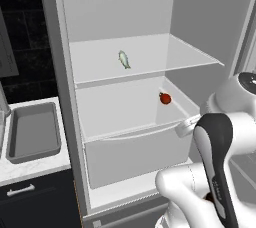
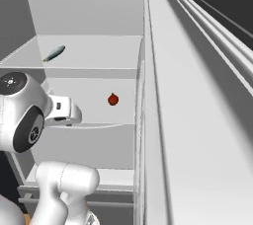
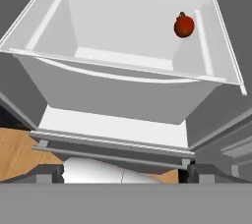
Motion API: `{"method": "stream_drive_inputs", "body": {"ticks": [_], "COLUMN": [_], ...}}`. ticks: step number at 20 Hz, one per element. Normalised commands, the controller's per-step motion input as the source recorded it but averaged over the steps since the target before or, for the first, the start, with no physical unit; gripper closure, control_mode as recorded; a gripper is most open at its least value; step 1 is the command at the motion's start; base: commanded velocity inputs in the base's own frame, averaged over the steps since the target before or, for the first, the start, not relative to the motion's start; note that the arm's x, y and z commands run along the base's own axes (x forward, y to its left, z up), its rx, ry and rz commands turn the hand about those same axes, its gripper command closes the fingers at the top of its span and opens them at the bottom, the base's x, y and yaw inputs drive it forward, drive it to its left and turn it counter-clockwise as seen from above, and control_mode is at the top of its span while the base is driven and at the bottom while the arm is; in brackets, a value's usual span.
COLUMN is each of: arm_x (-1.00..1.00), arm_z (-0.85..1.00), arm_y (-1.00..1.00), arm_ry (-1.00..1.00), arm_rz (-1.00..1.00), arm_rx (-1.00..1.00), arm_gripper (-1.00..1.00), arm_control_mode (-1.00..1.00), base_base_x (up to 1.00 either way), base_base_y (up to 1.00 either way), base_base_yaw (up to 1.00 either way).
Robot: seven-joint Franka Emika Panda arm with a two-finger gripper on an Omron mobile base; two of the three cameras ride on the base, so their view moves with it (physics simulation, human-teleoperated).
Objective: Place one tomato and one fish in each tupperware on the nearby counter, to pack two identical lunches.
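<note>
Fridge [image 1: 150,12] stands open before the arm, fingers [image 3: 125,173] spread wide and grasping nothing. Tomato [image 3: 183,26] lies ahead of the fingers on the clear shelf over the drawer [image 3: 118,83], toward its far right corner; fish [image 1: 124,59] rests on the shelf above. Step in hand appears to be fetching the tomato: next, reach in, descend, close. One tupperware [image 1: 32,154] waits on the worktop [image 1: 30,169], well off to the left.

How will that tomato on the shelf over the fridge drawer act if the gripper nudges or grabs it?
The tomato is round and sits free on the clear shelf over the drawer, so a nudge would probably roll it. Its skin looks smooth, so it may slip between the fingers. It seems small, likely light.
</note>
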Motion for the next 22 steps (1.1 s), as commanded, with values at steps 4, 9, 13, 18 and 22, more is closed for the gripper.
{"method": "stream_drive_inputs", "body": {"ticks": [4, 9, 13, 18, 22], "arm_x": [0.00, 0.00, 0.00, 0.00, -0.04], "arm_z": [-0.04, 0.26, 0.72, 0.61, 0.57], "arm_y": [0.00, 0.24, 0.62, 0.36, 0.01], "arm_ry": [-0.04, -0.09, -0.20, -0.05, -0.08], "arm_rz": [0.00, 0.00, 0.00, -0.01, 0.00], "arm_rx": [0.00, -0.02, 0.00, -0.14, 0.04], "arm_gripper": [-1.00, -1.00, -1.00, -1.00, -1.00], "arm_control_mode": [-1.00, -1.00, -1.00, -1.00, -1.00], "base_base_x": [0.00, 0.00, 0.00, 0.00, 0.00], "base_base_y": [0.00, 0.00, 0.00, 0.00, 0.00], "base_base_yaw": [0.00, 0.00, 0.00, 0.00, 0.00]}}
